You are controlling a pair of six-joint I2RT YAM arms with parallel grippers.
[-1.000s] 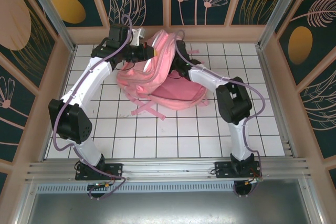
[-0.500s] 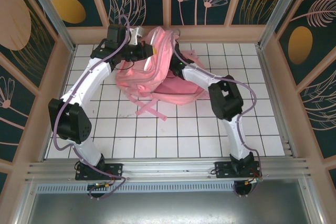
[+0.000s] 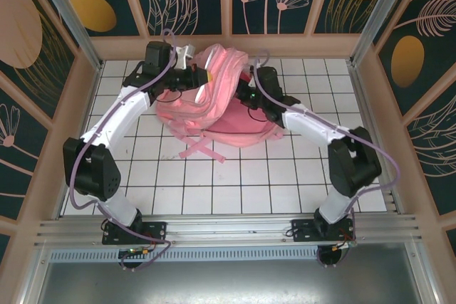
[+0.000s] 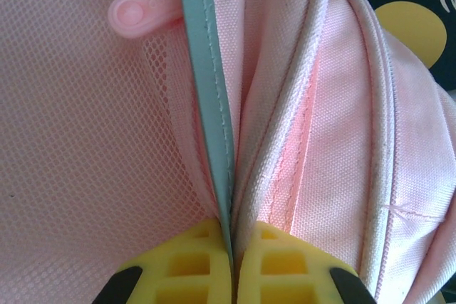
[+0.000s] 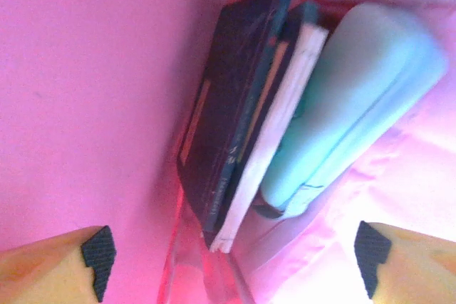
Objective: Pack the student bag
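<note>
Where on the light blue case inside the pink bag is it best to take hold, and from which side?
Probably the rounded near end of the light blue case, approached through the opening of the pink bag: its long side lies against the books.

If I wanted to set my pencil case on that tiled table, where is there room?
Bare tiles: the wide near strip of the table, between the straps of the student bag and the arm bases, and the far right corner beside the right arm. Crowded: the back middle, where bag and both arms meet.
</note>
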